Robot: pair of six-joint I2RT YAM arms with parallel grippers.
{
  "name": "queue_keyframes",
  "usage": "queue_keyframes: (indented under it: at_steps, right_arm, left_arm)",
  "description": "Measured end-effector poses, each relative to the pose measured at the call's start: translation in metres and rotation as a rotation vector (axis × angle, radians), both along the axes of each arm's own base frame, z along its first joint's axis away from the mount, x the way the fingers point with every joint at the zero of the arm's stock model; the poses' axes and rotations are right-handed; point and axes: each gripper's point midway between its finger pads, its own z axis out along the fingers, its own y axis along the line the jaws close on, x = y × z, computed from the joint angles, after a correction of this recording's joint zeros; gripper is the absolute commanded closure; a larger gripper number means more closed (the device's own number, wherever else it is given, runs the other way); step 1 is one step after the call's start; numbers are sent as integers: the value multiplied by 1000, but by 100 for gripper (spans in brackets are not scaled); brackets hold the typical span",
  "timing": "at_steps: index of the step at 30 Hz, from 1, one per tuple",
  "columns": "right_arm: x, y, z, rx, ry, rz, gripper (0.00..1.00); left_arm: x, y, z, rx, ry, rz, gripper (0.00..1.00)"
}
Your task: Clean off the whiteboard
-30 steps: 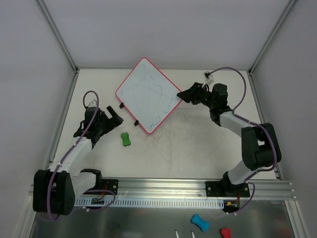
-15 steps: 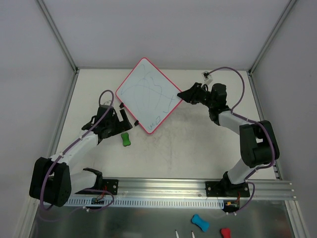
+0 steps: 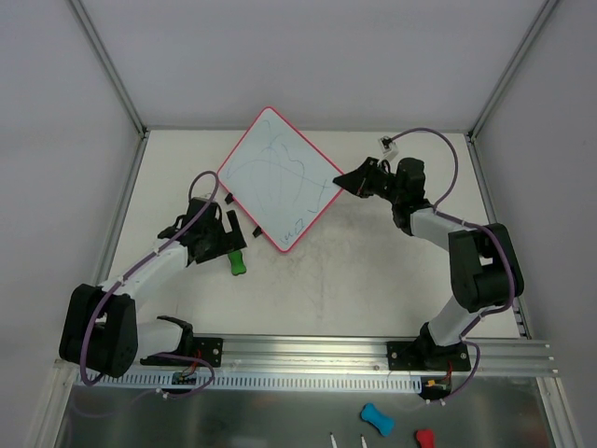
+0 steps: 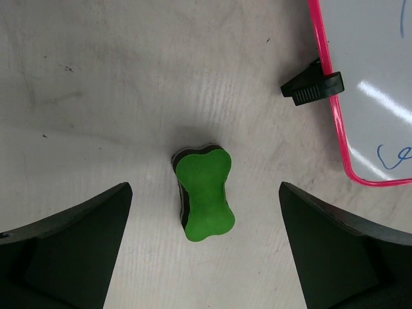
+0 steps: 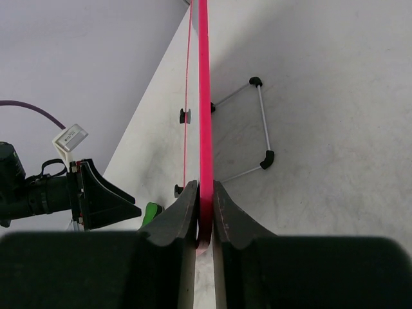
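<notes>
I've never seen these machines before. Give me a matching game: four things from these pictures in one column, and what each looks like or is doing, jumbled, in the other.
Column one:
1. whiteboard
2. green eraser
3. left gripper
4. right gripper

Column two:
A. shut on the whiteboard's edge
B. open wide, above the green eraser
C. bone-shaped, lying near the board's corner
D. scribbled with thin lines

Pairs: 1-D, 2-C, 3-B, 4-A

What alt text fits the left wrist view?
A green bone-shaped eraser lies on the table between the fingers of the open left gripper. The whiteboard corner, pink-rimmed with one black clip, shows at upper right.
</notes>
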Motion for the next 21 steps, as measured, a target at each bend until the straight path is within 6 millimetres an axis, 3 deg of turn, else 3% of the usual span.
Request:
queue_keyframes:
  at_steps: [4, 14, 21]
  right_arm:
    - [0, 1, 2, 11, 9, 0, 100]
    - [1, 1, 2, 11, 27, -5, 100]
    - [1, 0, 1, 10, 29, -7, 100]
  left_arm:
    - [1, 0, 3, 7, -3, -11, 1]
    - [2, -7, -3, 29, 31, -53, 1]
    - [-3, -12, -15, 71, 107, -85, 13]
